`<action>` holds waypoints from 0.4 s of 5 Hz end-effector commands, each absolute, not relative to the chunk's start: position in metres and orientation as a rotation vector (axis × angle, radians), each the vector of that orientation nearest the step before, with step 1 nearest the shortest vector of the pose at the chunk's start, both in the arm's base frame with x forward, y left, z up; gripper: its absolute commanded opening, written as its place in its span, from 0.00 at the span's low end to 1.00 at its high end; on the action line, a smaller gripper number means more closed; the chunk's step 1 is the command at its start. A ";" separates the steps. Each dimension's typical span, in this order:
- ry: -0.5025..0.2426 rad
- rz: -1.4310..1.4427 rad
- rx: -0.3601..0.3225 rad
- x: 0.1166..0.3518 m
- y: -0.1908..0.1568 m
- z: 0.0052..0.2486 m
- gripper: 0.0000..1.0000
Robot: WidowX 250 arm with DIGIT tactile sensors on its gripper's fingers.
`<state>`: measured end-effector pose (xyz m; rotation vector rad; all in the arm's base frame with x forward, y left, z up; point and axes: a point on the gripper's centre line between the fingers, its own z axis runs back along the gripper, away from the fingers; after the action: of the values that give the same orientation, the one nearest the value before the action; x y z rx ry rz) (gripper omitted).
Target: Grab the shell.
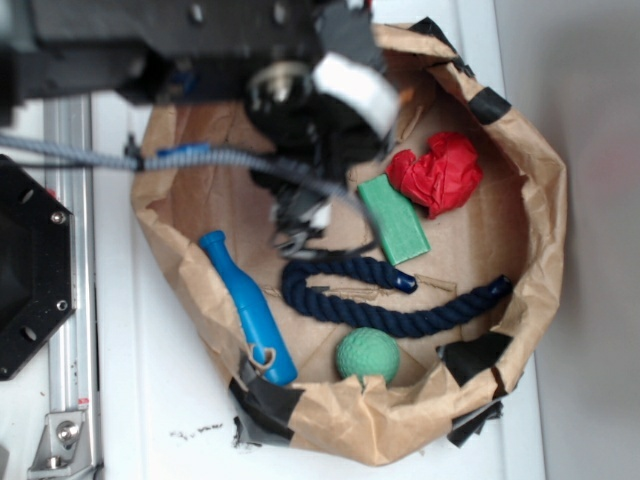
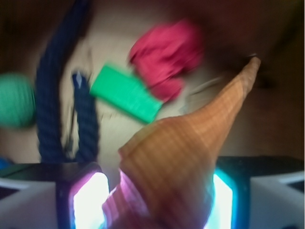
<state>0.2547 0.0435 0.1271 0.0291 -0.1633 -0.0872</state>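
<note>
Gripping of the shell (image 2: 186, 157) is seen in the wrist view — the tool (image 2: 159, 200) is closed on its wide ribbed whorl, one glowing pad on each side at the bottom of the frame, with the long pale tip pointing to the upper right. In the exterior view the shell is mostly hidden behind the arm; only a small orange bit is seen near the top centre, so its height above the paper cannot be told.

Below and beyond, inside the brown paper basin (image 1: 540, 210), a green block (image 2: 126, 93), a red crumpled wad (image 2: 164, 55), a navy rope (image 2: 57, 95) and a green ball (image 2: 16, 100) are seen. A blue pin-shaped toy (image 1: 250, 310) is noted at lower left of the exterior view.

Handling judgement: the shell is likely light, rigid and brittle at the thin tip, with a hard curved surface that may slip or twist between flat pads. Hold is best taken across the fat whorl, not the spire — as appears done here. Pictures are motion-blurred, so firmness of contact cannot be confirmed.
</note>
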 end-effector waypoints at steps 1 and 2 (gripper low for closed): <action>-0.129 0.099 0.011 0.257 0.010 0.191 0.00; -0.134 0.068 0.008 0.254 -0.005 0.188 0.00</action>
<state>0.2530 0.0030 0.1752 0.0138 -0.0742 0.0785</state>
